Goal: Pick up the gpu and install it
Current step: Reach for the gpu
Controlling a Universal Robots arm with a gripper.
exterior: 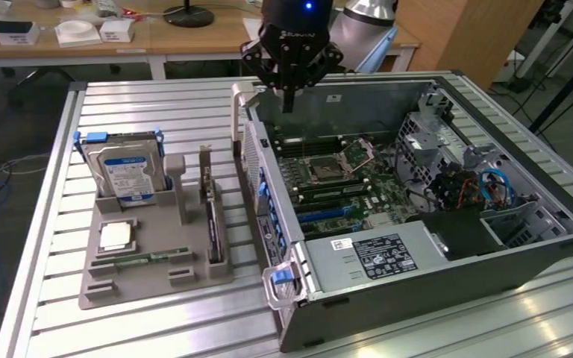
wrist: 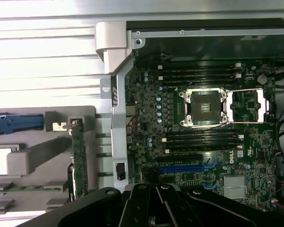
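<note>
Lying open on the slatted table (exterior: 147, 112), the computer case (exterior: 436, 287) holds a green motherboard (exterior: 351, 186) with an open processor socket (exterior: 327, 170), rows of black slots and one blue slot (exterior: 321, 215). A silver power supply (exterior: 371, 257) sits at the case end nearest to the exterior camera, and blue cables (exterior: 491, 186) hang at the case's side on the exterior view's right.

Just beside the case, on the exterior view's left, lies a grey holder (exterior: 147, 282). The gpu (exterior: 213, 224) stands on its long edge in the holder slot closest to the case, with its pale bracket at the far end and nothing touching it. Farther from the case, the same holder keeps a hard drive (exterior: 127, 175) with a blue label standing upright, a processor chip (exterior: 116, 236) lying flat and a green memory stick (exterior: 152, 259) standing on its long edge.

The hand (exterior: 289, 103) hovers above the far corner of the case on the holder's side. Its fingers are pressed together and pinch nothing. It is well apart from the gpu, and the tall side wall of the case with its pale handle (exterior: 236, 112) stands between the holder and the motherboard.
</note>
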